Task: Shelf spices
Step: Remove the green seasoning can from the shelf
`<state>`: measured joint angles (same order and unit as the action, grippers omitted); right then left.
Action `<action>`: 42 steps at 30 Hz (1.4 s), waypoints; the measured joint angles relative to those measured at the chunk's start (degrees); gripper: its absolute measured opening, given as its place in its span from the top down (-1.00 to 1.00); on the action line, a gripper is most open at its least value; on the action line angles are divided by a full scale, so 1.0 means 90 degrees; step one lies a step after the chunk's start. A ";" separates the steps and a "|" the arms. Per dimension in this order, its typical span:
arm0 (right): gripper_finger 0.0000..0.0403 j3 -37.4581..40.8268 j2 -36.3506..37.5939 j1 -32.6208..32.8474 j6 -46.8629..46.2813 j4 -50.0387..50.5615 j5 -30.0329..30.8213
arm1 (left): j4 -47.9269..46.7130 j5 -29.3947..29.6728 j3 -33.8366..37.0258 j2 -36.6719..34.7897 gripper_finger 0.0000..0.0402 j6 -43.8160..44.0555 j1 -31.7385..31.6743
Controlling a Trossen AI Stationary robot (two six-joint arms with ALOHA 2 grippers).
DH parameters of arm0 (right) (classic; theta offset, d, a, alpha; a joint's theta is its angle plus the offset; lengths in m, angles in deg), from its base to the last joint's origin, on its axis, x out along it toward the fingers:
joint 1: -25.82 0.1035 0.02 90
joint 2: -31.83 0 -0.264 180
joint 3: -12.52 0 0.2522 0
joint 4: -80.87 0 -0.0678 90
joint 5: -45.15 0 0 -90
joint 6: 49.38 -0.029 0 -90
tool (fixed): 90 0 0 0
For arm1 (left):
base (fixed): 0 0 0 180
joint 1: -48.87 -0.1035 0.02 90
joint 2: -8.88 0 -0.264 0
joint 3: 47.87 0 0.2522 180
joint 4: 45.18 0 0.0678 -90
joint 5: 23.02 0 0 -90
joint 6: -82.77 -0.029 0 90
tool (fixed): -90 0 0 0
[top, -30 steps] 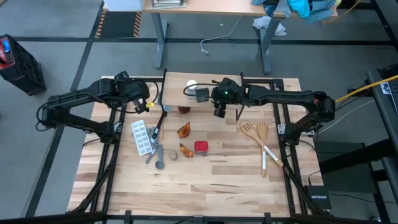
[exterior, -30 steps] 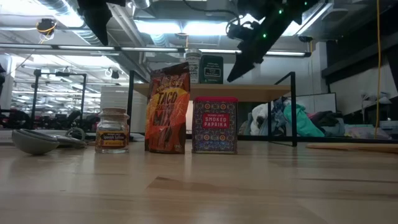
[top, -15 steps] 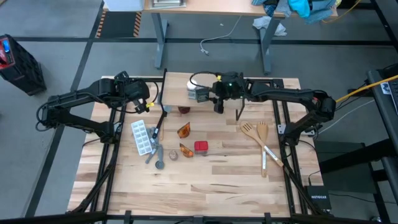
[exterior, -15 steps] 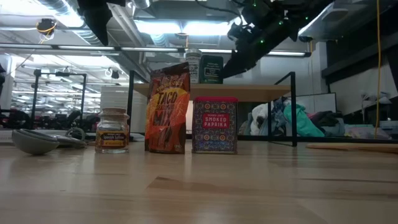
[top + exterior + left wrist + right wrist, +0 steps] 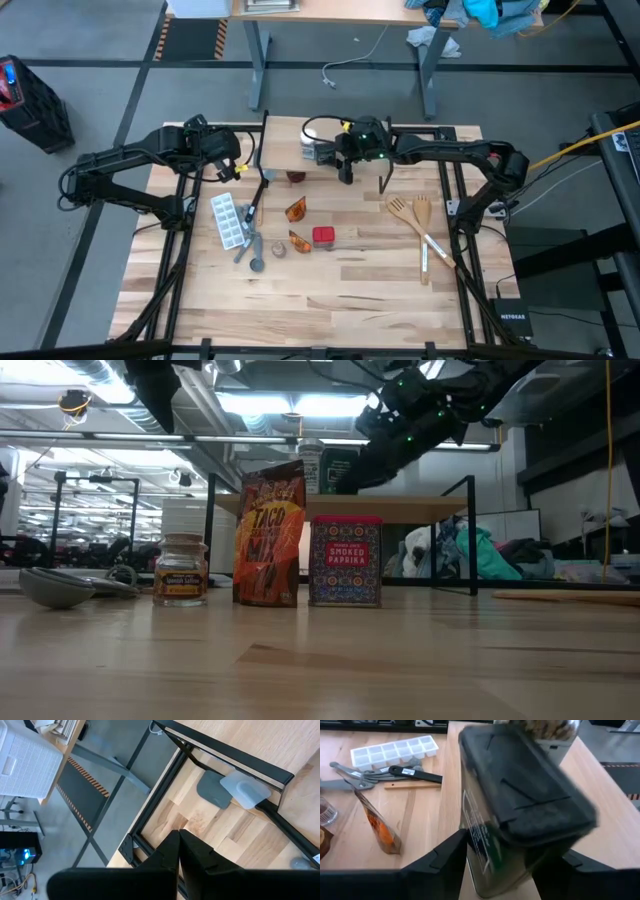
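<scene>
Two wood spatulas [image 5: 418,222] on plank table [image 5: 330,290], rt side.

Right gripper [image 5: 500,865]: black fingers either side of a dark grey square tin [image 5: 520,815] bearing a white-printed label. Shelf [image 5: 287,147]: light wood on black legs. Below the gripper on the table: orange packet [image 5: 268,532] with red lettering; paprika box [image 5: 345,560], red-topped, blue patterned, red label; white ice tray [image 5: 228,220].

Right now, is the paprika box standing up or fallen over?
Standing up. The smoked paprika box sits flat on the table, its red top uppermost and its label reading level.
</scene>
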<state>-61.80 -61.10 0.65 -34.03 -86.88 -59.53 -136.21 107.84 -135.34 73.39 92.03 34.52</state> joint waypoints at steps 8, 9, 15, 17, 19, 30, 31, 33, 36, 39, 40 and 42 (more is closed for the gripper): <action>0.36 0.0000 0.0010 0.0000 -0.0002 -0.0022 0.0002 | 0.0005 0.0000 0.0037 0.0002 0.98 -0.0001 0.0000; 0.43 0.0000 0.0010 0.0000 -0.0008 -0.0030 0.0002 | 0.0008 0.0000 0.0061 0.0002 0.98 -0.0001 0.0000; 0.46 0.0002 0.0113 0.0007 -0.0367 0.0075 0.0004 | -0.0018 0.0000 0.0276 0.0005 0.98 -0.0027 0.0000; 0.46 0.0002 0.0260 0.0007 -0.0495 0.0088 -0.0005 | -0.0015 0.0000 0.0307 0.0005 0.98 -0.0038 0.0000; 0.46 0.0002 0.0486 0.0007 -0.0681 0.0167 -0.0040 | -0.0012 0.0002 0.0311 0.0005 0.98 -0.0088 0.0000; 0.46 0.0002 0.1674 0.1182 -0.1040 0.1600 0.0295 | -0.0010 0.0001 0.0311 0.0002 0.98 -0.0199 0.0000; 0.46 0.0002 0.1690 0.1402 -0.1154 0.1674 0.0355 | -0.0008 0.0002 0.0311 0.0002 0.98 -0.0199 0.0000; 0.46 0.0002 0.1690 0.1868 -0.1361 0.1733 0.0614 | -0.0010 0.0002 0.0311 0.0002 0.98 -0.0199 0.0000; 0.46 0.0133 0.1666 0.2623 -0.1595 0.1613 0.1248 | -0.0010 0.0002 0.0311 0.0002 0.98 -0.0199 0.0000; 0.46 0.0505 0.1654 0.3332 -0.2097 0.1438 0.1985 | -0.0007 0.0002 0.0311 0.0002 0.98 -0.0199 0.0000; 0.46 0.0657 0.1649 0.3549 -0.2343 0.1285 0.2203 | -0.0007 0.0002 0.0311 0.0002 0.98 -0.0199 0.0000; 0.46 0.0988 0.1649 0.3973 -0.2773 0.0886 0.2572 | -0.0007 0.0002 0.0311 0.0002 0.98 -0.0199 0.0000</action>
<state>-52.91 -46.26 36.41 -58.99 -78.91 -36.38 -136.28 107.87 -132.55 73.41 90.23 34.52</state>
